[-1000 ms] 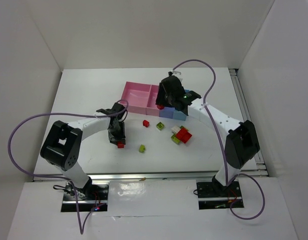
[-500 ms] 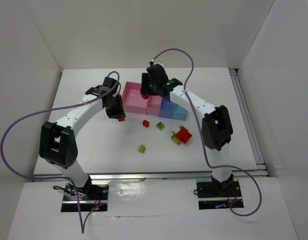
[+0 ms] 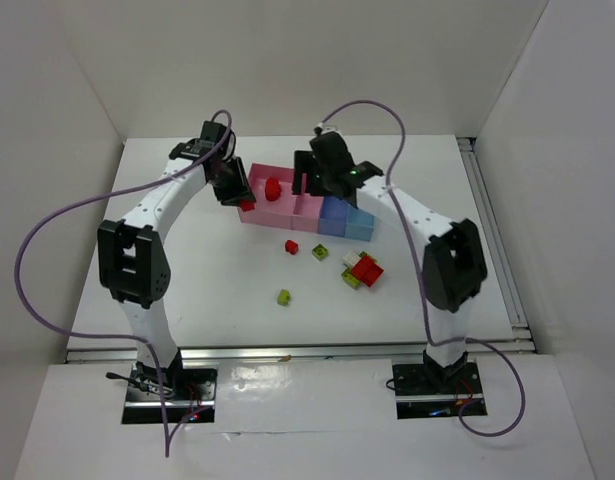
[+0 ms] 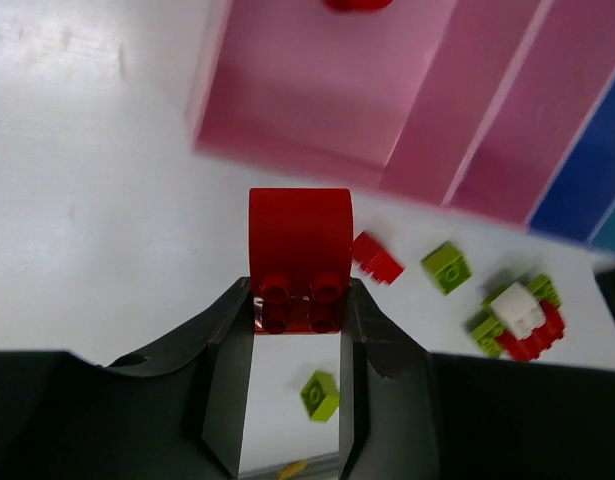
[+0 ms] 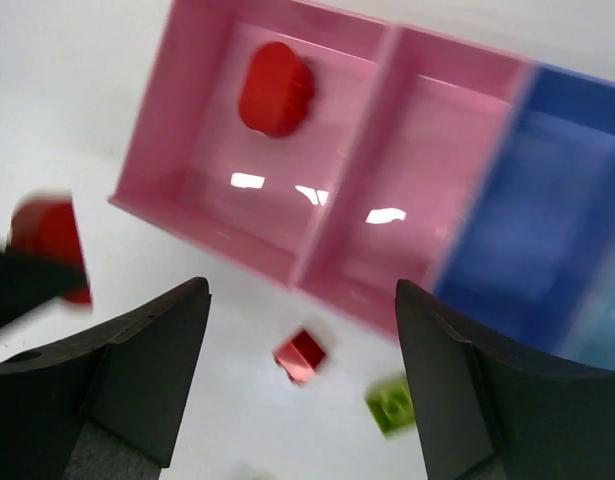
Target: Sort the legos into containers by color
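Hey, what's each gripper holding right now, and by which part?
The left gripper pinches a red brick by the two sides of its studded near end. The right gripper is open and holds nothing.

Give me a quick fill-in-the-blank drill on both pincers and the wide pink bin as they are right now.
1. The brick gripped by the left pincer is ____ in colour.
2. The right pincer above the bins is ____ and holds nothing.
3. The wide pink bin holds exactly ____ lego.

Missing words: red; open; one
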